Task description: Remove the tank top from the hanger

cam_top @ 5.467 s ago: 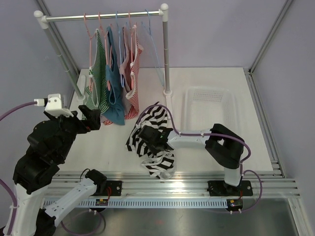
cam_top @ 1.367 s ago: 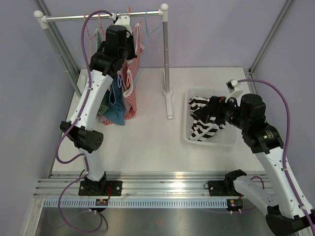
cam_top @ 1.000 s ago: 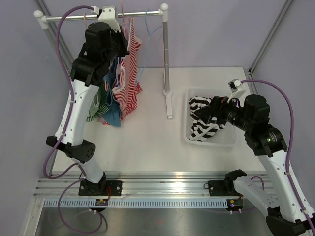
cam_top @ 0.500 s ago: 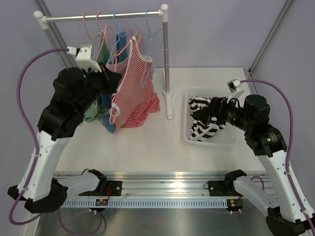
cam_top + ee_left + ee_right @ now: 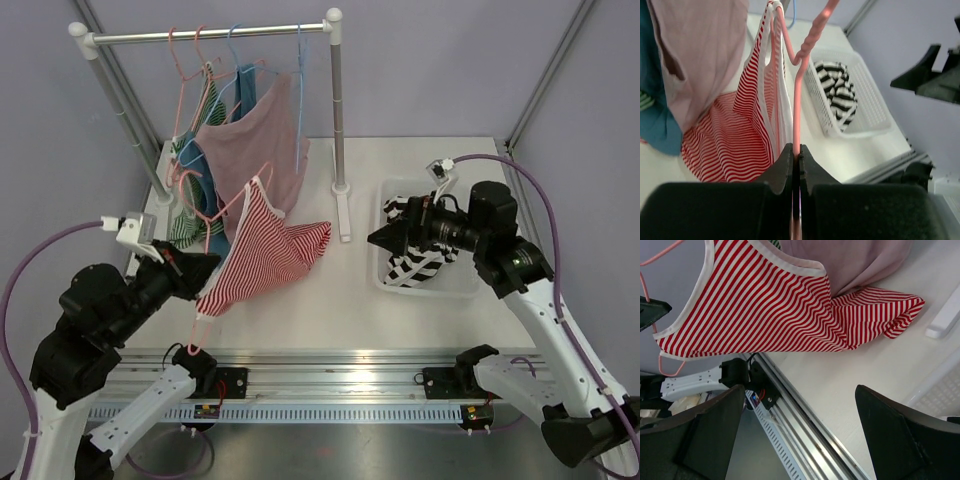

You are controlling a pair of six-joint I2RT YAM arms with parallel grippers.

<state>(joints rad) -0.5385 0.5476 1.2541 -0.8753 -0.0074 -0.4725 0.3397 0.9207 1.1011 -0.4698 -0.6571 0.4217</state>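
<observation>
**Item 1. Red-and-white striped tank top** (image 5: 268, 255): off the clothes rail (image 5: 210, 33), straps looped on a pink hanger (image 5: 798, 95). One lower corner appears to rest on the white table (image 5: 330, 305). It is held low and forward, probably to offer the cloth to the other arm.

**Item 2. Left gripper** (image 5: 796, 159): fingers clenched on the hanger's pink wire, which serves as the handle (the cloth itself is not pinched).

**Item 3. Right gripper** (image 5: 381, 238): fingers spread wide, grasping nothing. It is aimed at the tank top and apart from it, likely poised to draw the fabric off.

**Item 4. White basket** (image 5: 470, 195): beside the right arm, holding a black-and-white striped garment (image 5: 410, 262). This is the probable drop point.
</observation>
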